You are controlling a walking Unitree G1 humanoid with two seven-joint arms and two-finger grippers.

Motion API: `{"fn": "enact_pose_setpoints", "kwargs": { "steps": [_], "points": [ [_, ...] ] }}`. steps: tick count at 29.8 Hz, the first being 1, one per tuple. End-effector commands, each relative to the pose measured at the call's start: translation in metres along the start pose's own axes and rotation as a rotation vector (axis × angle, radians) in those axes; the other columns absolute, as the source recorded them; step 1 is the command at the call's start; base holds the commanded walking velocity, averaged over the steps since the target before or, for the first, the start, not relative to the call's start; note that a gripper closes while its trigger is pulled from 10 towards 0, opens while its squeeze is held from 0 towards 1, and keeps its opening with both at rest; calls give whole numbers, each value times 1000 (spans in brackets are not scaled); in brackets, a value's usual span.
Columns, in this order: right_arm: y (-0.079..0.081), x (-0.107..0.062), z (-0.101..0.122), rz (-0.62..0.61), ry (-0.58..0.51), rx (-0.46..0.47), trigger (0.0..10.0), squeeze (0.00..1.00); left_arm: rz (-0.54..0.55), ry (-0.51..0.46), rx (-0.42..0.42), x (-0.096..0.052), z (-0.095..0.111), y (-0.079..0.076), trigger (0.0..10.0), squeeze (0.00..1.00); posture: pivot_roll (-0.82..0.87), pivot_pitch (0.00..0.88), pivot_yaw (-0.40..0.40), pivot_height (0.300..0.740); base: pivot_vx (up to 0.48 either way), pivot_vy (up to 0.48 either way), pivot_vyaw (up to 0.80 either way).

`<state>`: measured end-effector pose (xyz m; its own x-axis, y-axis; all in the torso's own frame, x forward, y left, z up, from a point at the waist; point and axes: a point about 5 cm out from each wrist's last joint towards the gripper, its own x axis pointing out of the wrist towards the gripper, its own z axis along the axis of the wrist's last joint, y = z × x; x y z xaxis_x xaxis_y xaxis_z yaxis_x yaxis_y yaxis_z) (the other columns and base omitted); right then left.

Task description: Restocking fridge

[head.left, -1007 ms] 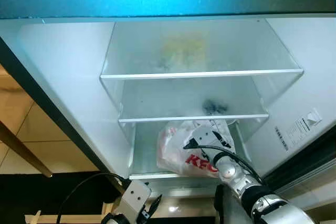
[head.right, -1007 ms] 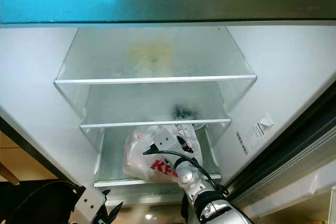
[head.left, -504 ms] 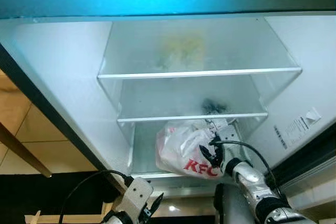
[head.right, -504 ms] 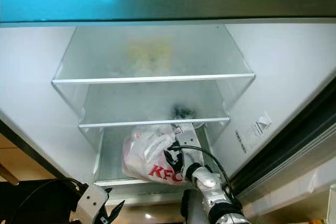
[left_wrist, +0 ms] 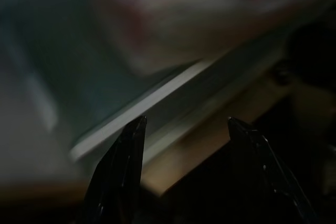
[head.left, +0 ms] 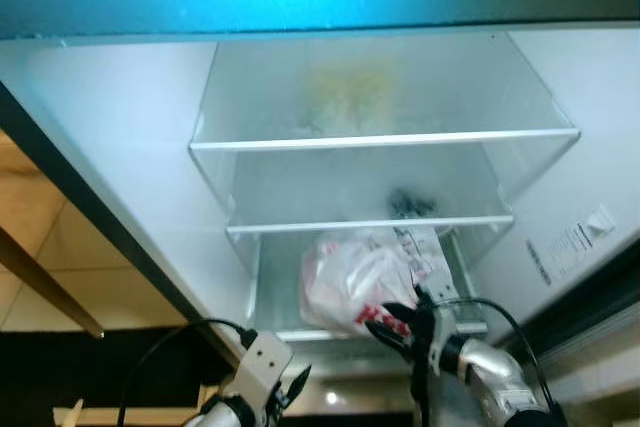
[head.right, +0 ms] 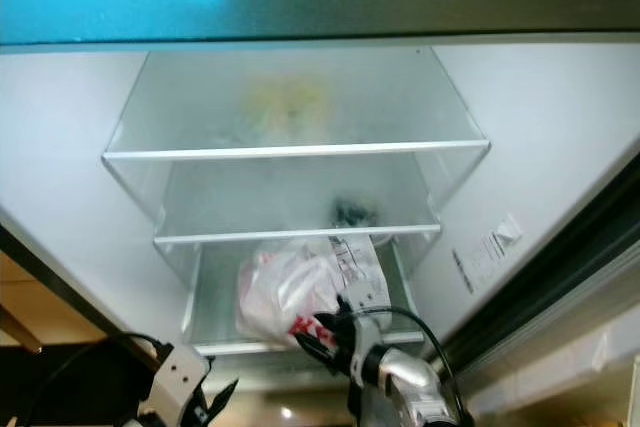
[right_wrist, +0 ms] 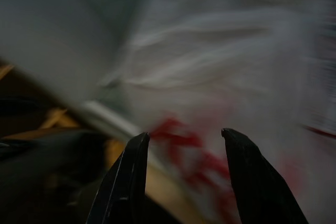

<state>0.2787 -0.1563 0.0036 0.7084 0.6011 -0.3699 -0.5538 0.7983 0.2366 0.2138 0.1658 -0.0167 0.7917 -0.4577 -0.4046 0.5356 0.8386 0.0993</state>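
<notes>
Inside the open fridge [head.left: 120, 147], seen from the left eye view, we count two clear glass shelves [head.left: 385, 137] above a bottom compartment holding one white plastic bag [head.left: 360, 282], crinkled and printed in red. A small dark item [head.left: 408, 204] lies under the second shelf, and a yellowish smear shows through the frosted upper one. One printed label [head.left: 570, 242] sits on the right inner wall. The right gripper [head.left: 398, 325] reaches in low from the right, forearm angled up, black fingers spread and just at the bag's front lower edge; we cannot tell whether they touch it. The left gripper [head.left: 288, 389] hangs low below the fridge front.

From the right eye view, the same bag [head.right: 300, 287] fills the middle of the bottom compartment, with the right gripper [head.right: 325, 332] at its lower front.

Through the left wrist view, two black fingers [left_wrist: 123, 166] stand apart, empty, before a blurred pale shelf edge.

Through the right wrist view, both fingers [right_wrist: 128, 177] are parted, holding nothing, with the blurred white bag [right_wrist: 220, 77] close ahead.
</notes>
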Motion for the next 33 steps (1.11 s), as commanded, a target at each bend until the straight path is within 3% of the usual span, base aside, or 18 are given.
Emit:
{"fn": "enact_pose_setpoints", "kwargs": {
  "steps": [1, 5, 11, 25, 33],
  "points": [
    [-2, -4, -7, -40, -4, 21, 10000, 0, 4, 49, -38, -4, -12, -4, 10000, 0, -1, 139, 18, 439, 0, 0, 0],
    [-18, -19, -18, -270, -39, 104, 10000, 0, 95, 95, -121, 2, -20, 1, 10000, 0, -17, 100, 25, 439, 0, 0, 0],
    [-22, -33, -39, -433, -40, 188, 10000, 0, 207, 117, -212, 7, -23, 10, 10000, 0, -41, 46, 38, 439, 0, 0, 0],
    [-15, -45, -72, -519, 102, 201, 10000, 0, 286, 232, -288, 3, -42, 10, 10000, 0, -36, 16, 29, 439, 0, 0, 0],
    [-8, -44, -80, -500, 126, 200, 10000, 0, 369, 282, -323, -13, -60, 13, 10000, 0, -27, 8, 24, 449, 0, 0, 0]
  ]
}}
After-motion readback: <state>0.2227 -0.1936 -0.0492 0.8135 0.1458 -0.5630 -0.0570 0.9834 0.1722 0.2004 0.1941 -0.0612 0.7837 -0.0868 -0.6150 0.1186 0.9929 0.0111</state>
